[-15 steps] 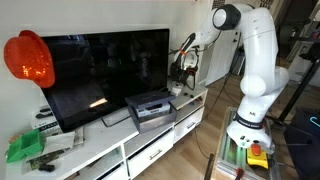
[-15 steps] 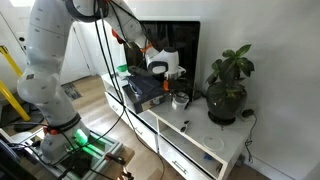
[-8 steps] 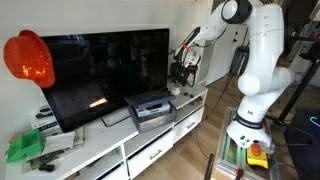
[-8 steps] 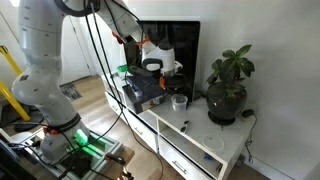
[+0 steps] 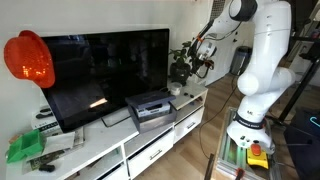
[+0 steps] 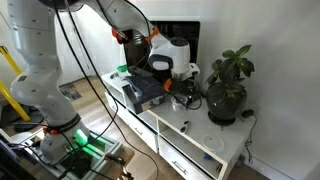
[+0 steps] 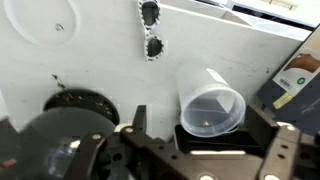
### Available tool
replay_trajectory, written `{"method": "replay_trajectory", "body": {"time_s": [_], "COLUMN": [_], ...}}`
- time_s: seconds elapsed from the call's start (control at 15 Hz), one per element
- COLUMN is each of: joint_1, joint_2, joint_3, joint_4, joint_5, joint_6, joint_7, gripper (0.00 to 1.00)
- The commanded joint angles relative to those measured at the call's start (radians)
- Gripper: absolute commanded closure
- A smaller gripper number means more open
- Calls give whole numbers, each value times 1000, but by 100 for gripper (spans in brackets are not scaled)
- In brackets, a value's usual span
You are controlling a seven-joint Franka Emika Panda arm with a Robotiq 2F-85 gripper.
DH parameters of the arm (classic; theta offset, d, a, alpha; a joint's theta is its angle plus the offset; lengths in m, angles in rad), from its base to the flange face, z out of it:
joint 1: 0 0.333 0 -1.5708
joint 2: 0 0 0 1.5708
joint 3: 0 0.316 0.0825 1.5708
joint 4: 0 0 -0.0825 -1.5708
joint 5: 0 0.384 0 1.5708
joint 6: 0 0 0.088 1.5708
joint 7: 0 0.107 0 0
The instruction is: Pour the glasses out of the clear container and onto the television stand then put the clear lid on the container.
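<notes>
The clear container (image 7: 210,98) stands empty on the television stand (image 7: 95,55), its mouth towards the wrist camera. My gripper (image 7: 210,130) is open just above it, one finger on each side, touching nothing. The dark glasses (image 7: 150,30) lie on the stand beyond the container. The clear lid (image 7: 40,25) lies flat further off. In both exterior views the gripper (image 6: 183,88) (image 5: 204,64) hangs over the end of the television stand (image 6: 205,152) (image 5: 120,148) next to the plant; the container (image 6: 181,101) shows just under it.
A dark plant pot (image 7: 78,105) (image 6: 225,104) stands close beside the container. A grey-black box-shaped device (image 6: 145,90) (image 5: 150,106) sits in front of the black television (image 5: 105,70). A green item (image 5: 25,148) and an orange helmet (image 5: 28,58) are at the stand's far end.
The gripper has opened; the container stays standing on the stand. The hand has lifted upward and away from it.
</notes>
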Motion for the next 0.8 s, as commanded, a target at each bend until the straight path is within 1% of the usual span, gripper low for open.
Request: {"method": "replay_trajectory", "body": {"time_s": [0.0,0.13,0.2,0.27,0.4,0.53,0.73], "joint_1": [-61,-109,-140,-129,-176,-181,-173], "joint_2": [74,144,180,96,150,175,177], "joint_3": [-86,-112,-110,-84,-78,-75,-72], "joint_4": [74,121,149,69,106,126,136], "joint_5": [0,0,12,-16,-22,-25,-25], "joint_6": [-67,-71,-78,-40,-41,-41,-42], "joint_7": [75,119,140,98,119,132,145], "gripper": [0,0,0,0,0,0,0]}}
